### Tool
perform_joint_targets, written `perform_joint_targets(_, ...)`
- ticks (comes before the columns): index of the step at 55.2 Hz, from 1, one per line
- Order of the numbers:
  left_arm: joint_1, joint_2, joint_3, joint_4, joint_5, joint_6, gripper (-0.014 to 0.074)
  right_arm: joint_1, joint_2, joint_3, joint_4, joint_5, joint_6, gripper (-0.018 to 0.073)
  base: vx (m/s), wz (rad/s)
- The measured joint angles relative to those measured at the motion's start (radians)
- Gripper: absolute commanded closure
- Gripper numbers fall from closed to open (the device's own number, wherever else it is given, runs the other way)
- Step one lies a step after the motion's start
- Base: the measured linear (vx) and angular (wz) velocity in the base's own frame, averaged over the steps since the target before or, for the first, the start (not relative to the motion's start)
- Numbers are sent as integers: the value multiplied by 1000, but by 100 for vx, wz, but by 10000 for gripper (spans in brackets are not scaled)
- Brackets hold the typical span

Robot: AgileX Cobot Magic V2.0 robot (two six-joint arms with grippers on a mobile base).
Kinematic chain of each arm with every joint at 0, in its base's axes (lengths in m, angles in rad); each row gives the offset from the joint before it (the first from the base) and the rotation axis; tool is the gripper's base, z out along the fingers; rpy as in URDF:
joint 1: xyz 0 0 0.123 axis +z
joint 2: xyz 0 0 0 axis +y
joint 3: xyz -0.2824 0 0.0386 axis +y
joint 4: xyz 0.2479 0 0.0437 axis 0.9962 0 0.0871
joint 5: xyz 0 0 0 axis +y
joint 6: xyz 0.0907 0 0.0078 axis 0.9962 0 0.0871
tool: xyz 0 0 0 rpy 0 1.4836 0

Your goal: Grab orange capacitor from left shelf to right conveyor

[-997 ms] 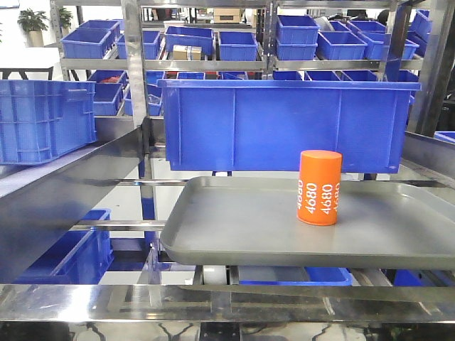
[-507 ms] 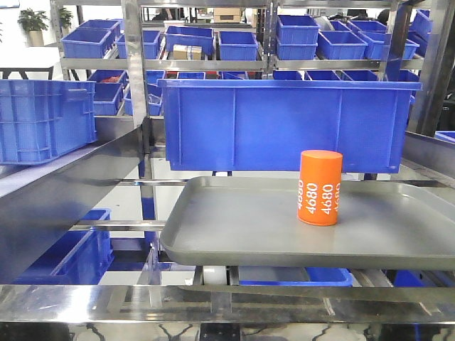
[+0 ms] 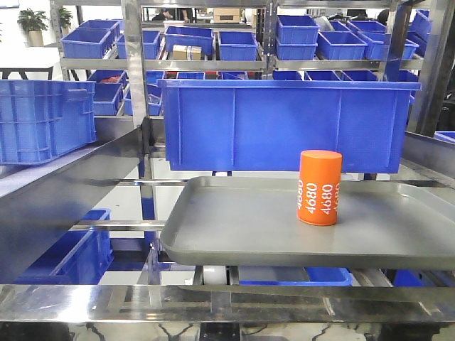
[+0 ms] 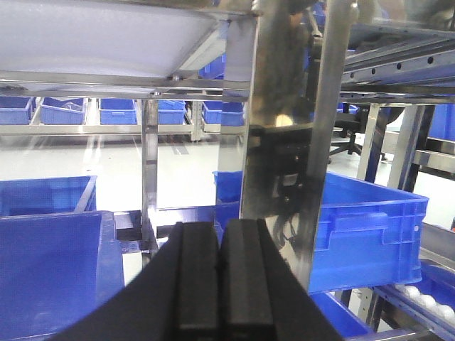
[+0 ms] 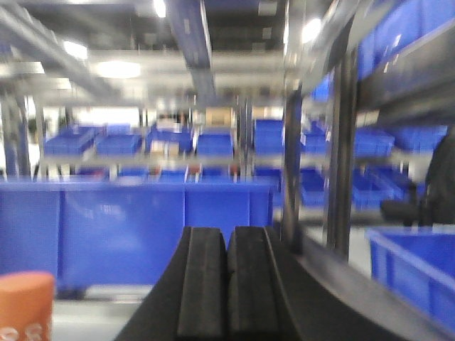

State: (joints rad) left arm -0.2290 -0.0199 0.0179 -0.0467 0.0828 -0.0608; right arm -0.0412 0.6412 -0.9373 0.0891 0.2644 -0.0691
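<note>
Exterior front-facing view: orange capacitor (image 3: 319, 187) stands upright on the grey tray (image 3: 227, 234) of the left shelf (image 3: 135, 85), in the tray's right half.
Cut off: the tray's right edge runs out of frame; the white "4680" print reads only on the side facing the camera.
Behind it: large blue bin (image 3: 284, 124), just past the tray's far rim.
Left gripper (image 4: 221, 284): my two black pads are pressed flat together with nothing between them, pointed at a shiny steel upright (image 4: 284, 142) and a blue crate (image 4: 370, 234) beyond it.
Right gripper (image 5: 227, 291): pads likewise closed on each other, holding nothing.
Right wrist view, poor: whole picture is blurred. An orange shape in the lower-left corner is probably the capacitor (image 5: 25, 305), mostly cropped, off to the left of my fingertips and apart from them.
Surface: bare grey metal tray with a shallow raised rim and a dull sheen.
Room: rows of small blue bins (image 3: 234, 42) on steel racks behind; potted plant (image 3: 32, 21) far left; pale floor (image 4: 192, 163) past the left wrist.
</note>
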Motion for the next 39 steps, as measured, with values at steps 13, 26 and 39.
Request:
perform_joint_targets(13, 0, 0, 0, 0, 0, 0, 603, 0, 50, 0, 3, 22, -1, 491, 0, 0)
perform_joint_targets(26, 0, 0, 0, 0, 0, 0, 603, 0, 44, -4, 4, 22, -18, 151, 0, 0)
perform_joint_targets(39, 0, 0, 0, 0, 0, 0, 603, 0, 44, -4, 6, 26, -19, -172, 0, 0)
